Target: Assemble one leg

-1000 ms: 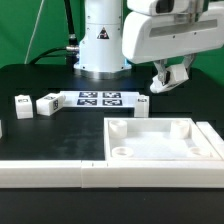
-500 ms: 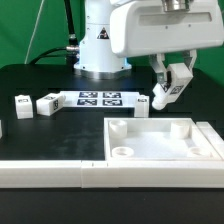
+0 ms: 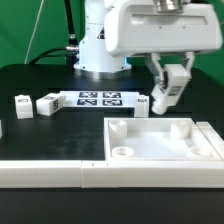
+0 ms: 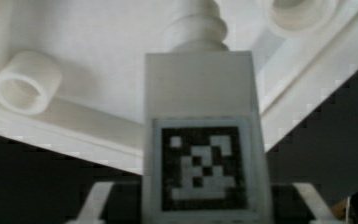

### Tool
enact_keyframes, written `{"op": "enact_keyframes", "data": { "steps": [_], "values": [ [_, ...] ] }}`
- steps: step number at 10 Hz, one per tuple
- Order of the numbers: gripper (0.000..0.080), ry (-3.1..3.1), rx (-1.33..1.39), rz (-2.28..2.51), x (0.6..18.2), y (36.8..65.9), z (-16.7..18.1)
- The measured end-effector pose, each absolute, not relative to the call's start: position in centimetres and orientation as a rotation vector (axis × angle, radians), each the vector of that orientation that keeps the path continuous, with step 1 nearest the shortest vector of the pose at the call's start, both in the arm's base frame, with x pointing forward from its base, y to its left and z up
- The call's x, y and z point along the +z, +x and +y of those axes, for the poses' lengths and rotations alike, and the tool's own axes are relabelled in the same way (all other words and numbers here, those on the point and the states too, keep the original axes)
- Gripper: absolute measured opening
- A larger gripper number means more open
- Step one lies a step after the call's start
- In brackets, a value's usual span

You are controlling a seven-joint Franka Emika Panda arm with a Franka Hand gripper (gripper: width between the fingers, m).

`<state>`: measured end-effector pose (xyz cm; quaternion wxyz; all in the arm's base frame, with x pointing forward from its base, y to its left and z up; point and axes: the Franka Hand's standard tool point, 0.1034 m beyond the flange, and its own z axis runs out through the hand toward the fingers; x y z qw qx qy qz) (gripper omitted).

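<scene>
My gripper (image 3: 167, 84) is shut on a leg (image 3: 164, 93), a small white block with a black-and-white tag. It holds the leg tilted in the air above the far right corner of the large white square part (image 3: 166, 146). In the wrist view the leg (image 4: 201, 110) fills the middle, between the two fingers (image 4: 105, 200), with its threaded peg end pointing at the square part (image 4: 87, 45). A round corner socket (image 4: 23, 85) of that part shows beside the leg.
Two more legs (image 3: 21, 104) (image 3: 47, 103) lie at the exterior view's left, and another small white block (image 3: 143, 103) lies by the marker board (image 3: 100, 98). A long white rail (image 3: 50, 172) runs along the front. The robot base (image 3: 100, 45) stands behind.
My gripper has come up slightly and a little toward the exterior view's left with the leg in it, closer to the square part's far right corner. Nothing else has moved.
</scene>
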<state>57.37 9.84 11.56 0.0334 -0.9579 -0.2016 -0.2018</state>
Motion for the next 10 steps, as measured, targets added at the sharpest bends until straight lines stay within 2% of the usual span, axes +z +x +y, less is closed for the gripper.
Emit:
{"op": "enact_keyframes", "data": {
  "steps": [2, 4, 7, 8, 9, 10],
  "values": [
    [0.0291, -2.909, -0.623, -0.593, 12.4, 61.2, 12.0],
    [0.0291, -2.893, -0.718, -0.574, 12.1, 63.7, 12.2],
    [0.0291, -2.897, -0.782, -0.573, 12.0, 63.8, 11.6],
    [0.0291, -2.894, -0.906, -0.591, 12.3, 64.3, 10.7],
    [0.0291, -2.882, -1.062, -0.579, 11.9, 64.4, 9.6],
    [0.0291, -2.881, -0.986, -0.565, 10.4, 63.7, 10.1]
  ]
}}
